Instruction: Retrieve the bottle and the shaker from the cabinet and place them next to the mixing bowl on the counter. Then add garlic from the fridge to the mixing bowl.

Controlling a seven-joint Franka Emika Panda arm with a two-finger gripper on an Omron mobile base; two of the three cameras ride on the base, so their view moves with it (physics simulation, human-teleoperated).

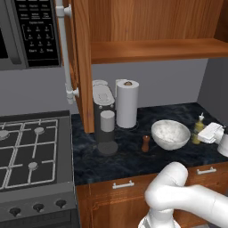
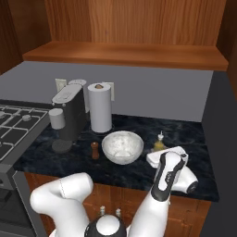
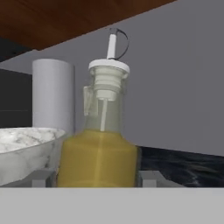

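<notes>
Amber oil in that bottle (image 3: 98,162): where does it stand?
— On the dark counter (image 1: 129,156), upright, just beside the mixing bowl (image 1: 170,133), at the bowl's three o'clock in the left base view. The shaker (image 1: 145,143) stands at the bowl's eight o'clock, also close by.

And the gripper (image 3: 97,178)?
— It straddles the bottle low on its body, one finger at nine o'clock and one at three. The fingers (image 3: 43,177) sit so close to the glass that I cannot tell whether they press on it or stand just off it.

So which step is this?
— I judge it the end of the bottle's placing: both cabinet things are by the bowl and only the garlic is left.

What does the next move need?
— Jaws plainly clear of the glass, then a straight pull-back toward six o'clock, without brushing the tall spout or the bowl's rim. After that, the fridge.
</notes>
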